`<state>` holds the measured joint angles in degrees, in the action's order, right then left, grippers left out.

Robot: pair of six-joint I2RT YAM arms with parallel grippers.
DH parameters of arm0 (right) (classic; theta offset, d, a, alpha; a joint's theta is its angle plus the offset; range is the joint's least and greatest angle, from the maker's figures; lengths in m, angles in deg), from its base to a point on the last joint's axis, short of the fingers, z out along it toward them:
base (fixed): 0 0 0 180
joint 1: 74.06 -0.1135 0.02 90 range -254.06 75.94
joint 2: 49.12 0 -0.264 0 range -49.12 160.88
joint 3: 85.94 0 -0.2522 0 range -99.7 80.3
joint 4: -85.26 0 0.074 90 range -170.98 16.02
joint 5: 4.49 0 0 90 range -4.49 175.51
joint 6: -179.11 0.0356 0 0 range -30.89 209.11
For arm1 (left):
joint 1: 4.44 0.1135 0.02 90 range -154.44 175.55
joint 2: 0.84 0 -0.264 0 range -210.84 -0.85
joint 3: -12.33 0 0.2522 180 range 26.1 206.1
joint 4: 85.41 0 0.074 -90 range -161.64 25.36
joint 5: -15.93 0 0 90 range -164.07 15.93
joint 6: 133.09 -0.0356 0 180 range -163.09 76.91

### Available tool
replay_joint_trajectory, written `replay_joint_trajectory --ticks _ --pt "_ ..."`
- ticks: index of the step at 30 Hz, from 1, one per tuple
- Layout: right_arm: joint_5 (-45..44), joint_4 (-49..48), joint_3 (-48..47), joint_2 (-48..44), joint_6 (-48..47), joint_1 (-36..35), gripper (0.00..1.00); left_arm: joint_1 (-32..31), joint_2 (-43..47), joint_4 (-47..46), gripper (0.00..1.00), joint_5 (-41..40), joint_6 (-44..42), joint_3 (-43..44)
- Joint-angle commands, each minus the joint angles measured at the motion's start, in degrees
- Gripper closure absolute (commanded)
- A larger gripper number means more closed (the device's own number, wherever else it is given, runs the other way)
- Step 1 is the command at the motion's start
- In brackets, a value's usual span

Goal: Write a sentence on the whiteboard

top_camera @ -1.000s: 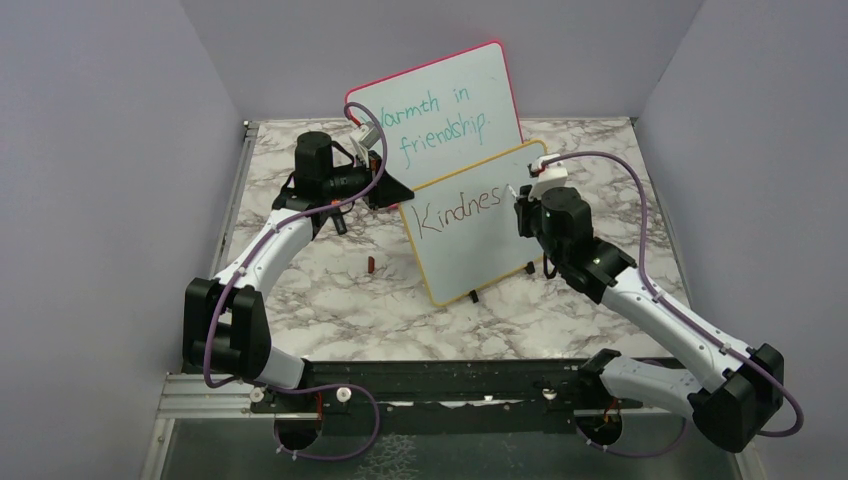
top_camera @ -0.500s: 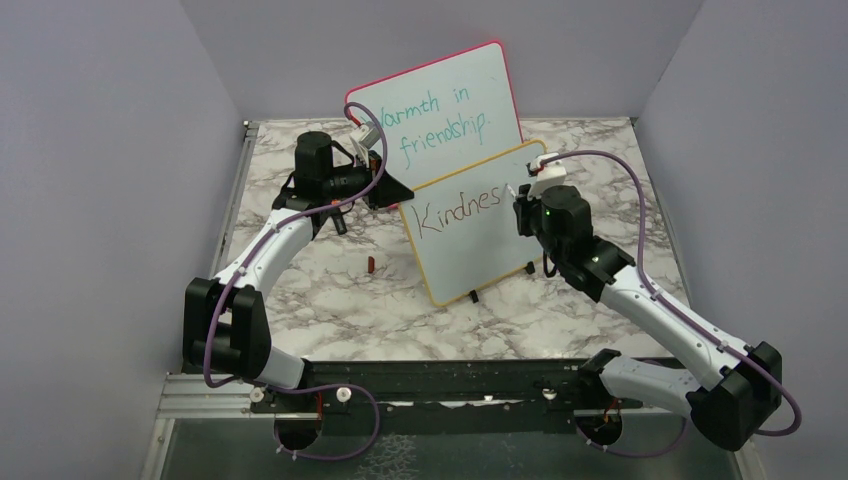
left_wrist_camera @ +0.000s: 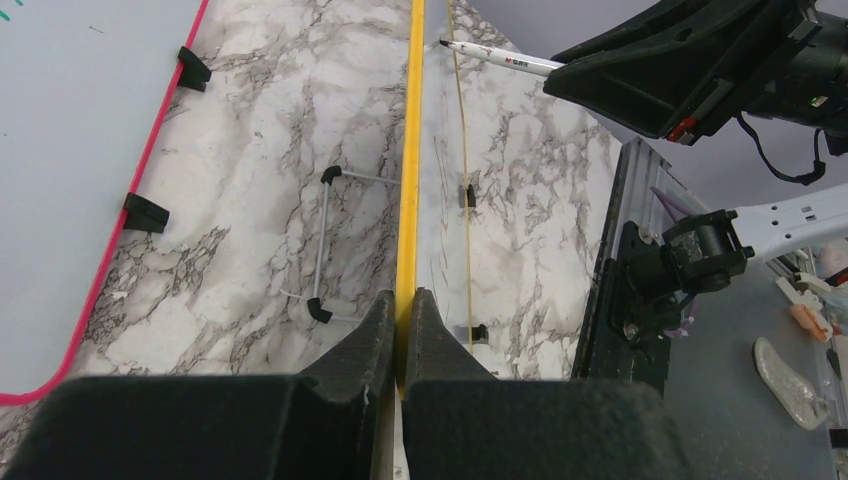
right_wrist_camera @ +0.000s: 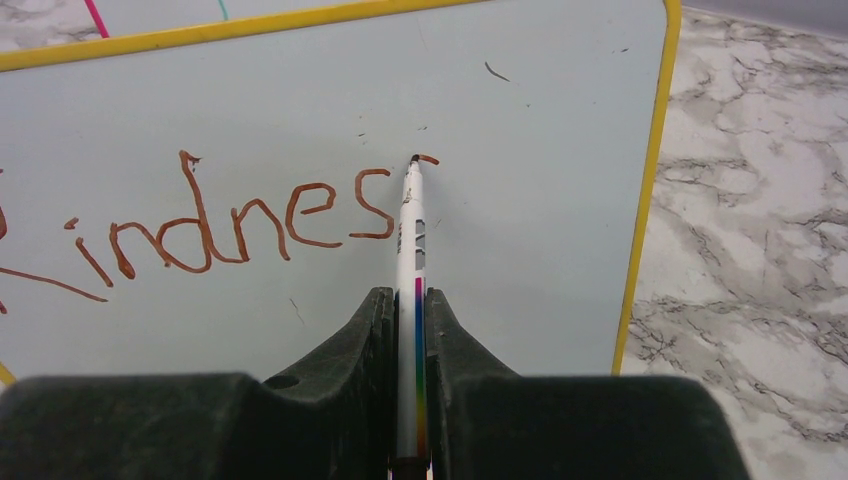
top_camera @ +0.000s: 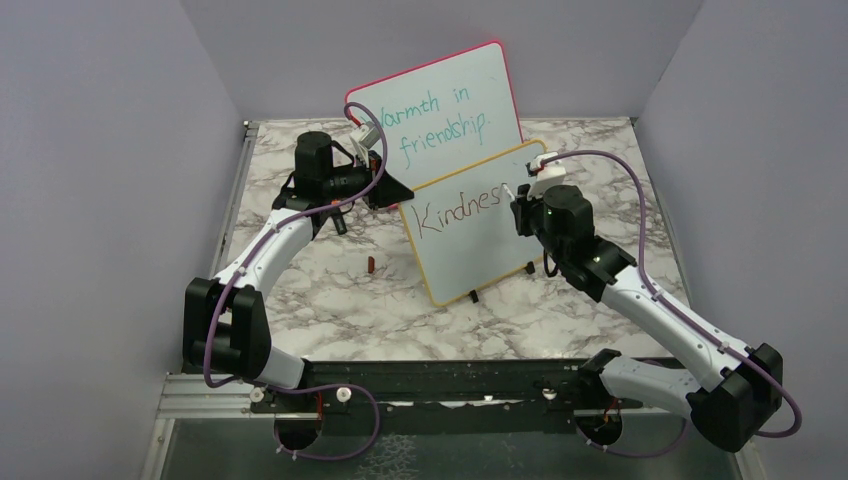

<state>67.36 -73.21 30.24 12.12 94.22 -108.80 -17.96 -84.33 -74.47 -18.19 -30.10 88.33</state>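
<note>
A: On the marble table (top_camera: 330,300), seen from above, where does the whiteboard (top_camera: 470,255) stand?

B: Near the middle, on its small black feet. It is yellow-framed and stands just in front of the pink-framed board (top_camera: 500,90) with its teal writing (top_camera: 440,125). The sentence (top_camera: 455,212) runs across the upper half and reads "Kindnes".

A: And the arms?

B: The left arm rises from its base and stretches up the table, with its wrist turned right. That puts the left gripper (top_camera: 397,190) at the whiteboard's left edge. The right arm bends in from the right, and the right gripper (top_camera: 518,205) is at the board's face near the end of the word. A small reddish piece (top_camera: 371,264) lies on the table left of the whiteboard. It may be a cap, but it is too small to tell.

A: From the left wrist?

B: The whiteboard is seen edge-on, and the two fingers are pressed onto its yellow frame, pinching it. A thin wire stand (left_wrist_camera: 320,240) sits on the marble behind it. Farther off, a white marker (left_wrist_camera: 500,58) sticks out of the right gripper toward the board's face.

A: And the right wrist?

B: Its jaws are clamped on the marker, which points straight up the view. The tip touches the whiteboard at a short curl just right of the last "s", not far from the right-hand frame.
</note>
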Motion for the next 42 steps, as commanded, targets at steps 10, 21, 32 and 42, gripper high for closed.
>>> replay_joint_trajectory --ticks 10,21,32,42 --pt "2.98 3.71 0.89 -1.58 0.86 0.19 0.99 -1.51 -2.03 4.50 1.00 0.29 -2.53 -0.27" --pt "-1.91 4.77 2.00 -1.75 1.73 0.20 0.99 -1.51 -1.87 4.59 1.00 0.31 -2.62 -0.27" --pt "-4.02 6.12 1.77 -1.07 2.37 0.29 0.99 -1.51 -1.86 4.63 1.00 0.25 -2.62 -0.27" --pt "-0.40 7.25 1.41 -0.85 2.48 0.21 0.99 -1.51 -1.86 4.59 1.00 0.20 -2.62 -0.27"
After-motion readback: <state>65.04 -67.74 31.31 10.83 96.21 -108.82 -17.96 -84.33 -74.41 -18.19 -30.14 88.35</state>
